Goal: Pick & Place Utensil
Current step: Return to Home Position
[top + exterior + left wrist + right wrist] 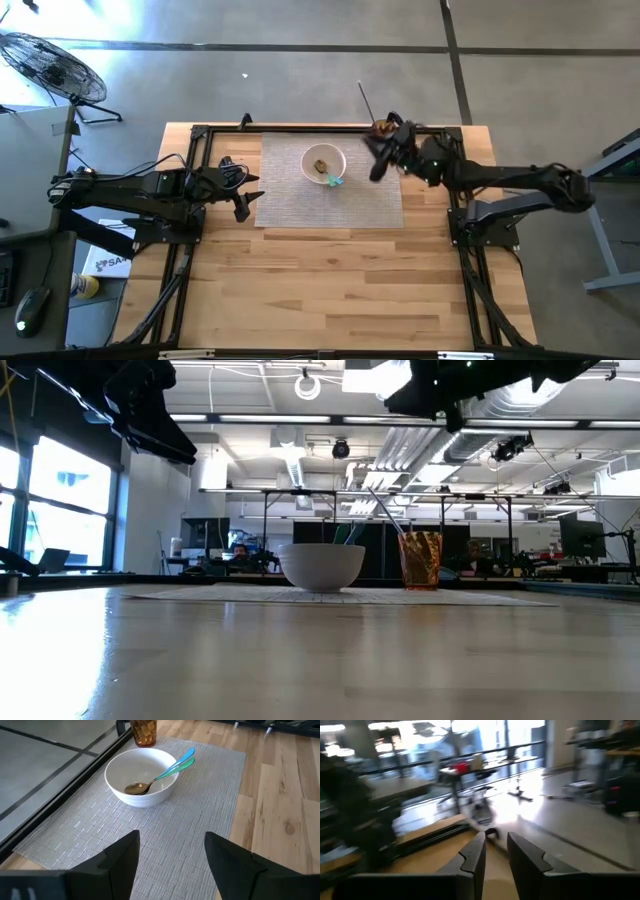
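White bowl [323, 163] sits on the grey mat [330, 205]. The blue spoon [184, 757] and green spoon [179, 766] lie in it, handles side by side over the rim. Brown cup [381, 128] stands just beside the bowl at the mat's far edge, with the straw [366, 100] leaning out of it. We see the left gripper [172, 839] at the mat's left edge, fingers spread wide, holding nothing. Right gripper [496, 840] hangs raised near the cup, fingers narrow with a slim gap, nothing between them.

A grey woven mat [300, 205] lies flat on the wooden table [330, 290].
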Controlling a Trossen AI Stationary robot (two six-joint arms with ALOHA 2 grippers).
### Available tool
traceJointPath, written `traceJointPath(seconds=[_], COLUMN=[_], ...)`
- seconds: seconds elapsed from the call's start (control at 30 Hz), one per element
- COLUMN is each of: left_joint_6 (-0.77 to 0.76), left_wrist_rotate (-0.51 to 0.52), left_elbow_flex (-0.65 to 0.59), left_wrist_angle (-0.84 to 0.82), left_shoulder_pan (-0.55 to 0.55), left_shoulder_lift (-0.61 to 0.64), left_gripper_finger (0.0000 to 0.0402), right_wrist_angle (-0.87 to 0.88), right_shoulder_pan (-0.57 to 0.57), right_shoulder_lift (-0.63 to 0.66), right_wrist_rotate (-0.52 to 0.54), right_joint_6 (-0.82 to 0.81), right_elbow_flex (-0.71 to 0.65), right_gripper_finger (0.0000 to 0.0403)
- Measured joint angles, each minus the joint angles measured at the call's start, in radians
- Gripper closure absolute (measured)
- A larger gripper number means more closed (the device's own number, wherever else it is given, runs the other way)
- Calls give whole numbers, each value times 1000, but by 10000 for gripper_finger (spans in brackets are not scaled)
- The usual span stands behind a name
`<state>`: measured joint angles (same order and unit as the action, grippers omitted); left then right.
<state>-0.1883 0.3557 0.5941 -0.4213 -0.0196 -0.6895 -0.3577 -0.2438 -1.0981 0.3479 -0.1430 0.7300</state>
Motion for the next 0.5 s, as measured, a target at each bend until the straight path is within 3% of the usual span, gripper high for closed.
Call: traceJointPath(seconds=[0.1, 0.5], left_joint_6=[0, 0], left_wrist_rotate=[0, 0], left_elbow_flex=[0, 0], left_wrist_angle=[0, 0], left_shoulder_pan=[0, 0], left_shoulder_lift=[0, 0], left_gripper_finger=[181, 181], right_wrist_angle=[44, 108], right_shoulder_pan=[82, 321], right_shoulder_lift=[9, 6], right_wrist_rotate=[-74, -153], right_joint_6=[-13, -62], right_elbow_flex=[0, 0], right_gripper_finger=[329, 329])
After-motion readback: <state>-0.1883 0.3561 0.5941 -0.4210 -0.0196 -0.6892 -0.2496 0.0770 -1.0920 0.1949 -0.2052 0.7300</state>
